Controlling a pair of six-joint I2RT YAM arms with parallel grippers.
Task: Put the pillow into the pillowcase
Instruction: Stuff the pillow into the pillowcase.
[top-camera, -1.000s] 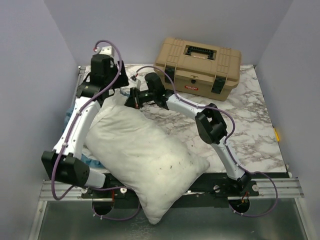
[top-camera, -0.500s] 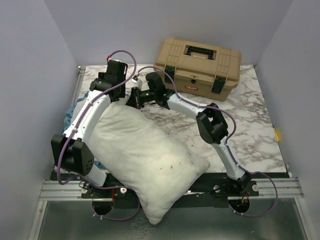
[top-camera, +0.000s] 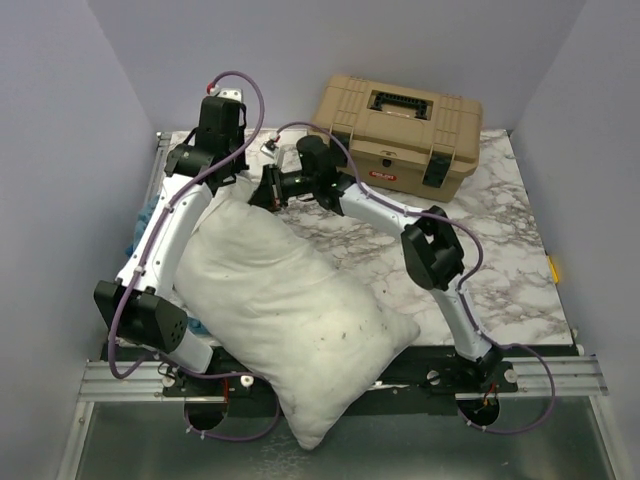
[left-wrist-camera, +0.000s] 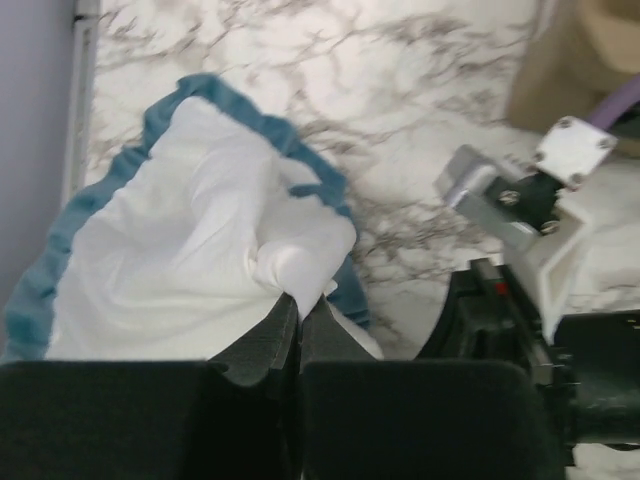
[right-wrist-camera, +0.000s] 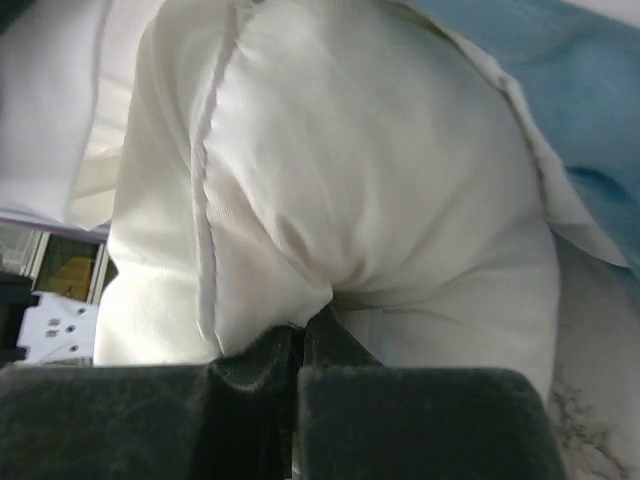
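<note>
**Top view.** The pillow (top-camera: 290, 320) lies slantwise on the table (top-camera: 490, 250). It runs from a spot just left of the tan toolbox (top-camera: 395, 135) down toward the arm bases, well nearer them than the toolbox is. Almost all of it lies bare. Of the pillowcase (top-camera: 143, 218) only blue scraps show, peeping out under the pillow's far side from the toolbox. Both arms reach to the pillow's end nearest the toolbox. The left pincer (top-camera: 228, 182) and right pincer (top-camera: 263, 190) sit close together there, but this view is too coarse to tell how their jaws stand.

**Left wrist.** The left pincer (left-wrist-camera: 300, 312) is pressed together on a fold of the pillowcase (left-wrist-camera: 180, 240), shown white side up with its blue frill around the edge. A tan corner of the toolbox (left-wrist-camera: 590, 50) shows at upper right, and the case lies left of it.

**Right wrist.** The right pincer (right-wrist-camera: 300, 338) is pinching a puckered corner of the pillow (right-wrist-camera: 350, 180). Blue pillowcase (right-wrist-camera: 570, 90) cloth lies just past that corner. The toolbox is out of this view.

**Judgement.** The insertion seems barely begun: one pincer holds the case edge and the other the pillow corner. Next, the left would need to lift its edge so the mouth gapes. The right would then need to push its corner inside without dragging the case shut.
</note>
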